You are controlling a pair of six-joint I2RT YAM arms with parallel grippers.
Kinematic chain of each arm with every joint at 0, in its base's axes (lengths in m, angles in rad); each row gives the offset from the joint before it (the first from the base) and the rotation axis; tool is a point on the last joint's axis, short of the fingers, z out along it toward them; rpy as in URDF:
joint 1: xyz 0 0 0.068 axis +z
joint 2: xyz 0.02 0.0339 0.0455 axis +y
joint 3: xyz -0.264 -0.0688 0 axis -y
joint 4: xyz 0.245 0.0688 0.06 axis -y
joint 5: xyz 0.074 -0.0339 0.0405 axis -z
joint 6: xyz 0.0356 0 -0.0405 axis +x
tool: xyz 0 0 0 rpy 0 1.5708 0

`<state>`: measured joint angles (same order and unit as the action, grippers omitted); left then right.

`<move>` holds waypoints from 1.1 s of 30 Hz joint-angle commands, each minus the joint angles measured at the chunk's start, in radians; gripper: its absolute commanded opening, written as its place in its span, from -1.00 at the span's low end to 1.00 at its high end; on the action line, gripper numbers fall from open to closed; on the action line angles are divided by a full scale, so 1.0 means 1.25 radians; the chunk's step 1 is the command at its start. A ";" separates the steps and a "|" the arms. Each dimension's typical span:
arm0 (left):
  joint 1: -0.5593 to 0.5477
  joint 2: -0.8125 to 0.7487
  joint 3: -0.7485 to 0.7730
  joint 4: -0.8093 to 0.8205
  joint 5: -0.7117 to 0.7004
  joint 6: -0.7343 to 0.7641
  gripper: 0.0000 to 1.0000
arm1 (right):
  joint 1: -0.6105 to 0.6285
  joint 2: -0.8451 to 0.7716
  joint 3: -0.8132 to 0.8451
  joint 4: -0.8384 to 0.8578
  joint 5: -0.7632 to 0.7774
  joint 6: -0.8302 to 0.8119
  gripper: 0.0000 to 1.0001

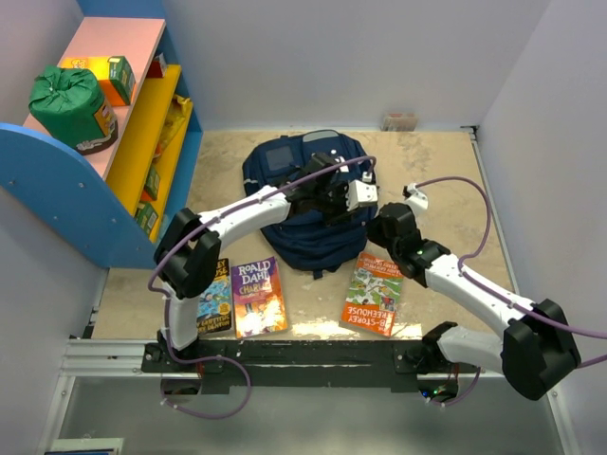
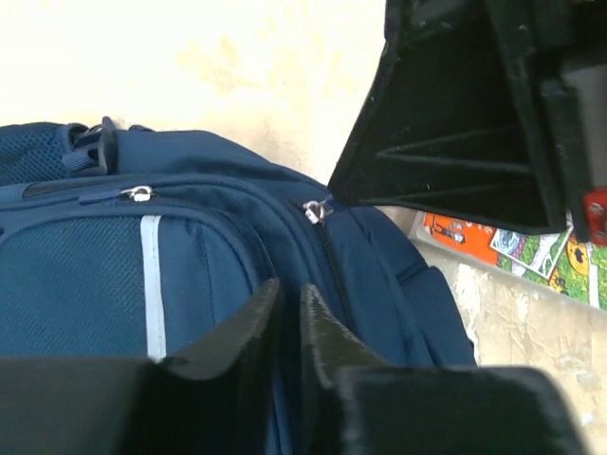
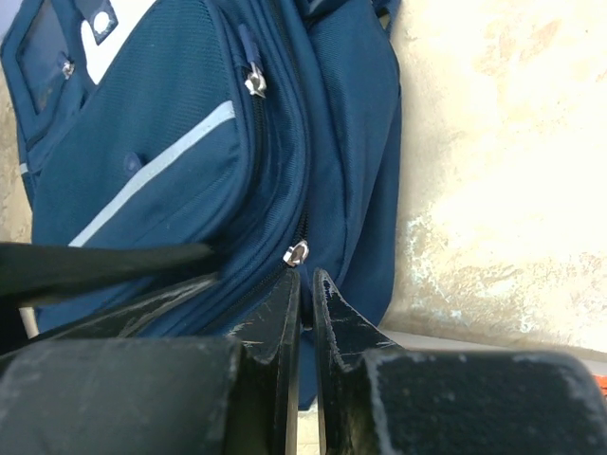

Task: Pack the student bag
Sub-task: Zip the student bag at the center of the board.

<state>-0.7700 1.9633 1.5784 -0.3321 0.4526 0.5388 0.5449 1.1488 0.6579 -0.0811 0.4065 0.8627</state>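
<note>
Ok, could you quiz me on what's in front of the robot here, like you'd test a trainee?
1. How many books lie on the table?
2. True or false: the green sack lies beside the bag.
3. Left end effector and right end effector: which is at the bag? A. left only B. right only C. both

Key: 1. three; 2. false, it sits on the shelf; 3. C.

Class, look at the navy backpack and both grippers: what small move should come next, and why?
Probably the right gripper should draw the silver zip pull along its track: the navy-blue fabric backpack looks zipped shut, the nearly closed jaws sit right at that pull, and three paperback books lie outside.
</note>
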 commanded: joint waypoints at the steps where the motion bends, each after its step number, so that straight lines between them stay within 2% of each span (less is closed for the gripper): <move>1: 0.031 -0.055 0.054 -0.017 -0.032 0.011 -0.41 | -0.010 -0.023 -0.011 0.002 0.015 0.000 -1.00; 12: 0.023 -0.040 0.046 -0.030 -0.014 0.006 0.04 | -0.010 -0.033 -0.007 0.000 0.011 0.003 -1.00; 14: 0.017 -0.042 0.032 -0.025 -0.014 0.020 0.36 | -0.009 -0.035 -0.007 -0.001 0.011 0.003 -1.00; 16: 0.007 -0.046 0.012 0.004 -0.039 0.039 0.46 | -0.010 -0.035 -0.005 -0.001 0.007 0.004 -1.00; 22: 0.004 -0.029 0.000 0.064 -0.114 0.060 0.41 | -0.010 -0.045 -0.005 -0.005 0.003 0.008 -1.00; 27: -0.001 -0.005 -0.002 0.069 -0.115 0.077 0.37 | -0.010 -0.051 -0.007 -0.004 0.000 0.013 -1.00; 30: 0.000 0.009 -0.009 0.082 -0.129 0.084 0.09 | -0.010 -0.053 -0.007 -0.005 -0.004 0.013 -1.00; 31: 0.000 0.012 -0.004 0.082 -0.127 0.083 -0.07 | -0.010 -0.051 -0.008 -0.004 -0.004 0.015 -1.00; 33: 0.000 0.021 0.003 0.073 -0.117 0.082 -0.22 | -0.010 -0.051 -0.010 -0.003 -0.004 0.015 -1.00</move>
<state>-0.7750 1.9594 1.5742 -0.2916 0.3325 0.6109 0.5400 1.1187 0.6476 -0.0860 0.3969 0.8719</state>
